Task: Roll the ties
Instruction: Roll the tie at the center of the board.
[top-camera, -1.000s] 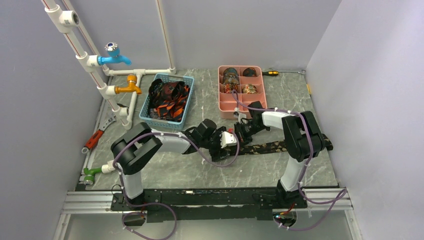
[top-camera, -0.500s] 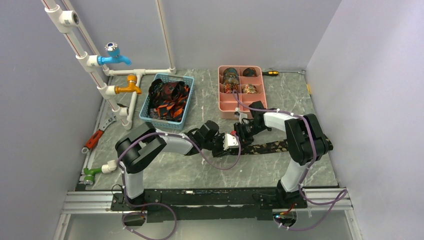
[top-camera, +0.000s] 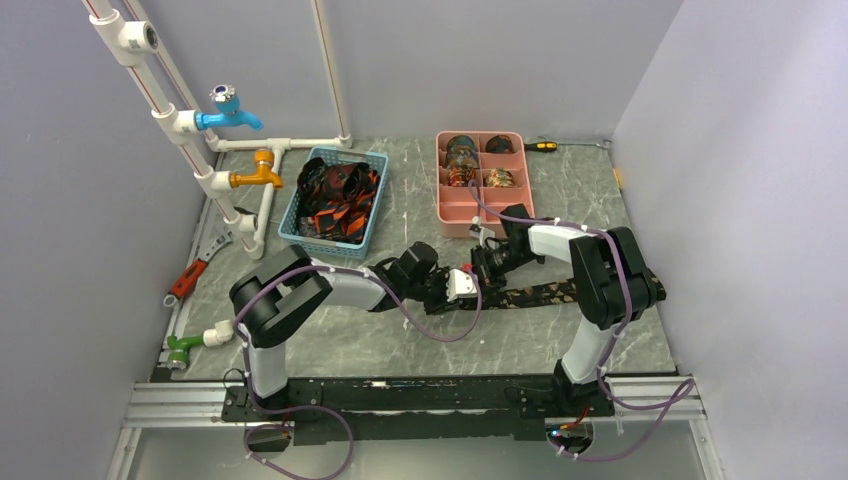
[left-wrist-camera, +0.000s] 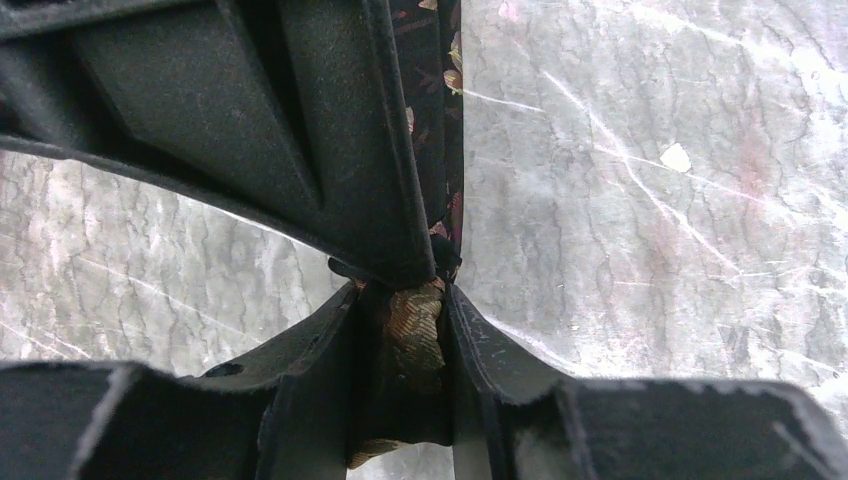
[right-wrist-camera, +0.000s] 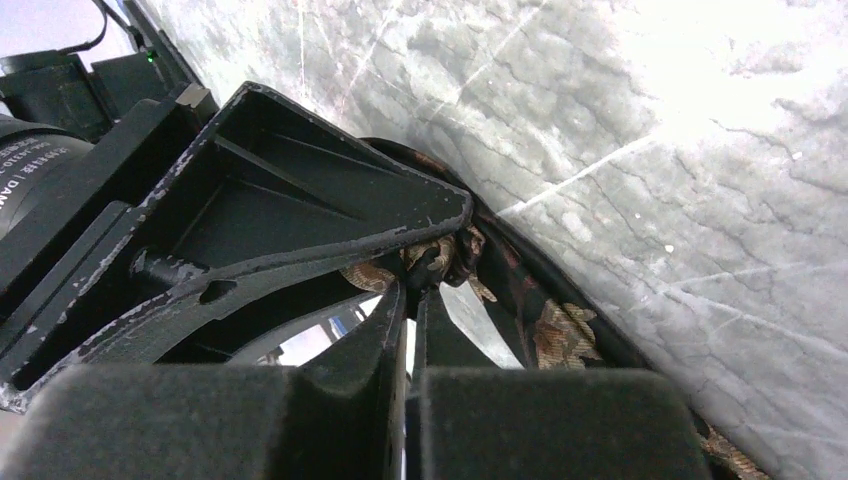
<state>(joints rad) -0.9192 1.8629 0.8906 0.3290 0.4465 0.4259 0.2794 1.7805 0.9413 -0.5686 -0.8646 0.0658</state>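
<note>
Top external: left pincer (top-camera: 466, 289) and right pincer (top-camera: 479, 274) tip-to-tip at tie (top-camera: 540, 293).

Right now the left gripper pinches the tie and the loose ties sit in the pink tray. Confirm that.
Wrong container: the top external view shows the loose ties in the blue basket. The left gripper does pinch the tie.

Partial "DAM" on black motor (right-wrist-camera: 30, 165)

Table (top-camera: 340, 345) open near-left; basket (top-camera: 322, 247), tray (top-camera: 455, 215) behind; tie (top-camera: 540, 293) centre-right.
</note>
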